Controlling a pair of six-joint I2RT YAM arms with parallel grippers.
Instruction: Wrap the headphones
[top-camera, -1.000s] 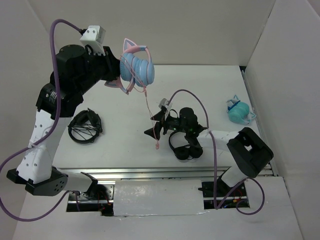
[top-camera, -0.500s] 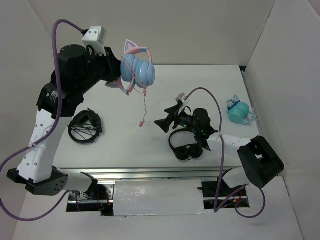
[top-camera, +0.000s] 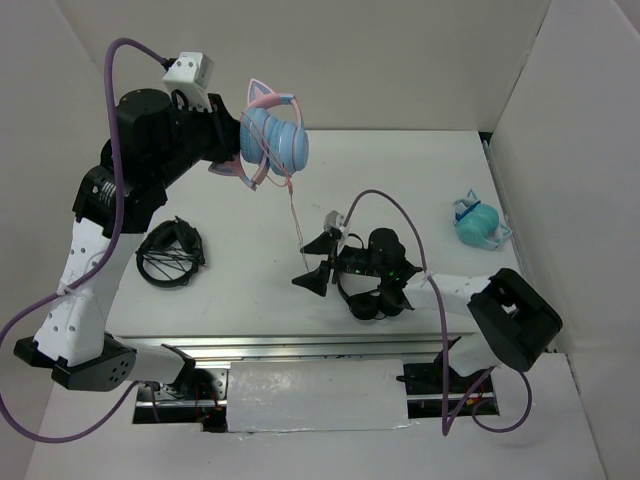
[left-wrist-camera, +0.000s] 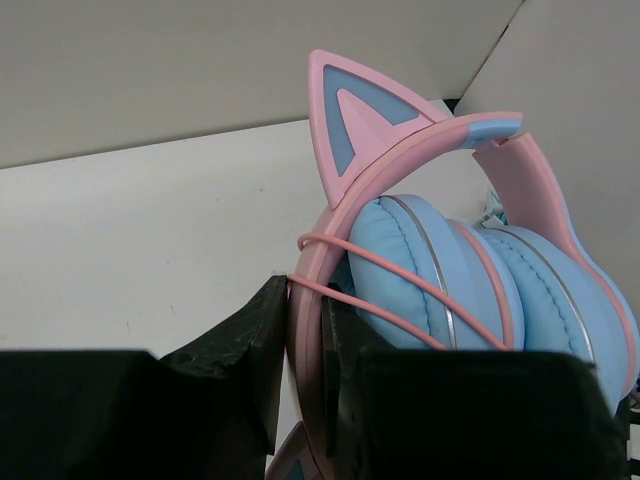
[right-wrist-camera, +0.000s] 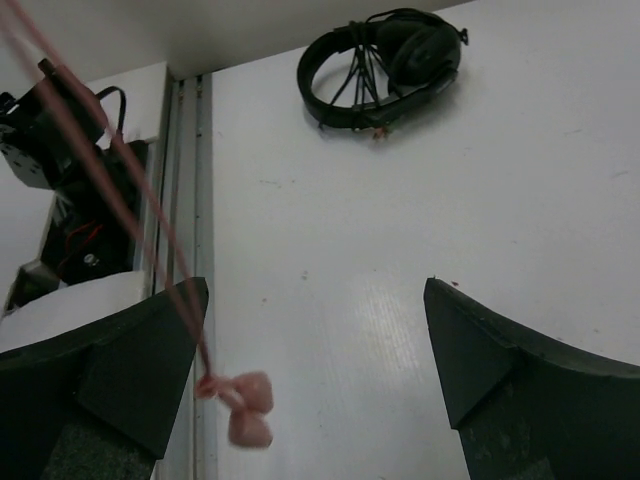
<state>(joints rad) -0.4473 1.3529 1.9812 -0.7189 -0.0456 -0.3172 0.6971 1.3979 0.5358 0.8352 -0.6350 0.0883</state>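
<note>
The light blue headphones (top-camera: 275, 138) with pink headband and cat ears hang in the air at the back left. My left gripper (top-camera: 243, 152) is shut on the pink headband (left-wrist-camera: 305, 330). The thin pink cable (left-wrist-camera: 400, 285) crosses the ear cup in loops, and its free end (top-camera: 296, 220) hangs down. My right gripper (top-camera: 314, 260) is open low over the table, with the cable's end beside it. In the right wrist view the cable (right-wrist-camera: 130, 170) runs past the left finger (right-wrist-camera: 130, 360), and its plug (right-wrist-camera: 245, 405) dangles between the open jaws, gripped by nothing.
A plain black pair of headphones (top-camera: 172, 255) lies on the left of the table and shows in the right wrist view (right-wrist-camera: 385, 65). Another black pair (top-camera: 372, 298) lies under my right arm. A teal pair (top-camera: 478, 225) lies at the right, near the wall.
My right gripper swung right, away from the cable, then came back left and nearer; the cable's end now hangs between its open jaws. The left gripper holds the headphones in place.
</note>
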